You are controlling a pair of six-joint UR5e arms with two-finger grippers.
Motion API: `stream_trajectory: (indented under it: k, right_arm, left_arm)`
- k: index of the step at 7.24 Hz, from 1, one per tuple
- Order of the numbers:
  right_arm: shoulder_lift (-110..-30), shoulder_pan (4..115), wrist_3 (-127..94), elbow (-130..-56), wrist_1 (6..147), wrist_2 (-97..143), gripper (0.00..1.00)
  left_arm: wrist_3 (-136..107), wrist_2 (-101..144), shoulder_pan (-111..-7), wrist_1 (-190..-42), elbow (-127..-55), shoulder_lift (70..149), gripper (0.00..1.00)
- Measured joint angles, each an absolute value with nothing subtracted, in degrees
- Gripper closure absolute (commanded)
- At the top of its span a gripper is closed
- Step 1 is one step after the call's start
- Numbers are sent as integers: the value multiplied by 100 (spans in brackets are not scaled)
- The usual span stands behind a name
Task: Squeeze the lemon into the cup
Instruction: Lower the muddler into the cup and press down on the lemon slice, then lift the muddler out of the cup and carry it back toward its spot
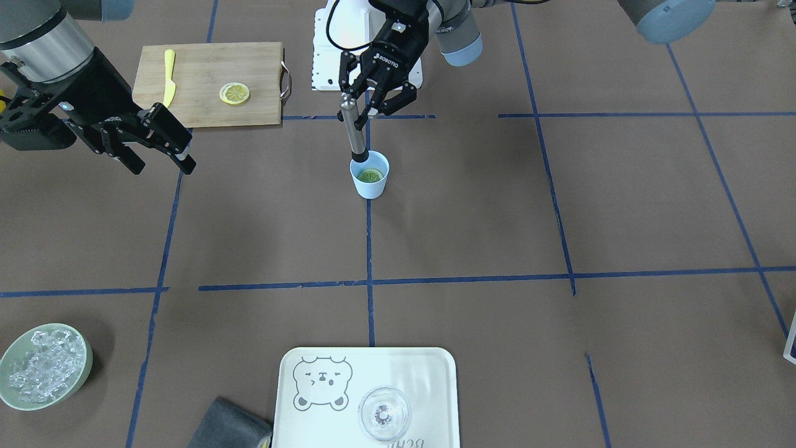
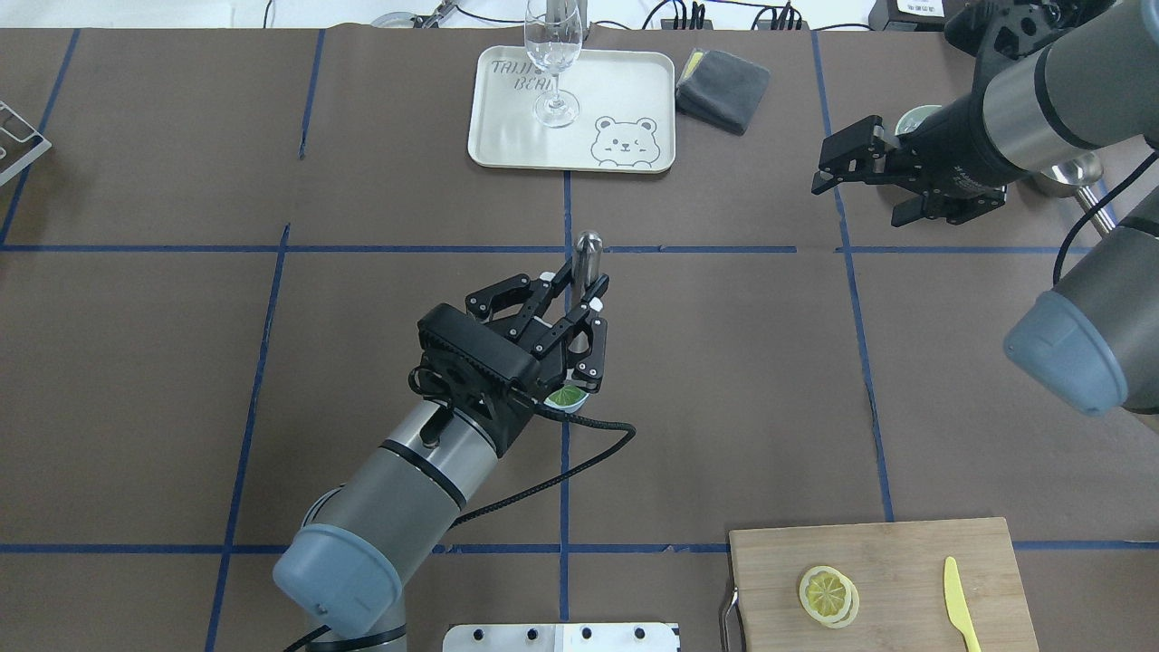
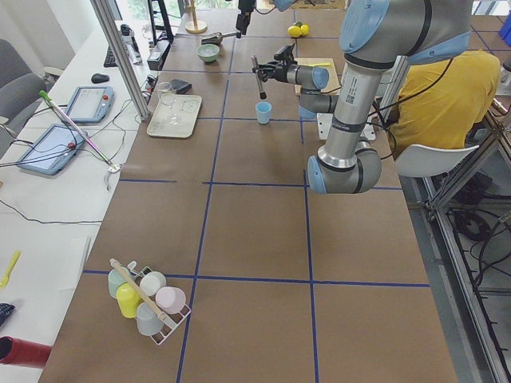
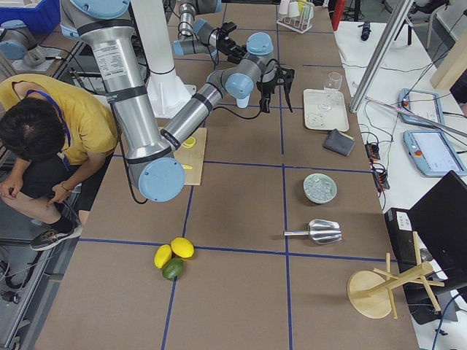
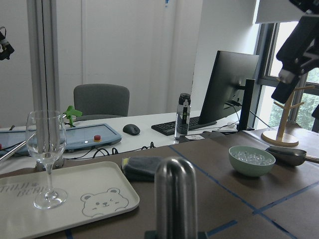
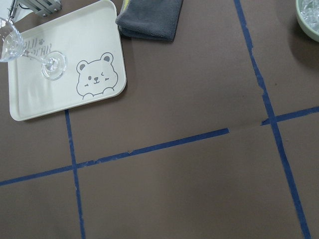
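The light-blue cup [image 1: 370,183] stands on the table near the middle, with a lime slice [image 1: 370,175] lying inside it. My left gripper [image 1: 367,102] is shut on a metal muddler [image 1: 354,134] that slants down, its dark lower end at the cup's mouth. In the overhead view the left gripper [image 2: 575,299] covers most of the cup; a bit of the slice [image 2: 569,397] shows. The muddler's top shows in the left wrist view [image 5: 175,194]. My right gripper [image 1: 158,146] is open and empty, hovering off to the side [image 2: 860,167].
A wooden cutting board [image 1: 205,62] holds a lemon slice [image 1: 234,93] and a yellow knife [image 1: 168,78]. A white bear tray [image 1: 435,386] carries a clear glass [image 1: 384,414]. A green ice bowl [image 1: 43,367] and a grey cloth [image 1: 227,426] lie near the table's far edge.
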State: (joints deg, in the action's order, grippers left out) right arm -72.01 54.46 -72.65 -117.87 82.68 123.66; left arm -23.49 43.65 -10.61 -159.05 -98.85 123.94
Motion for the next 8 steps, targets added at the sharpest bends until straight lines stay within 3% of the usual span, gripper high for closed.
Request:
stream_trajectory:
  k: [4,8]
  right_arm:
    - [-7203,5456,-7283,-11835,8255,12383,0]
    - [-7205,5446,-7318,-11861,8245,12378,0]
  left_arm:
    - [-2804,4536,-1714,-15595,-10088,12050,100]
    - [-2858,6235,-2870,-14638,-10054,10902,100]
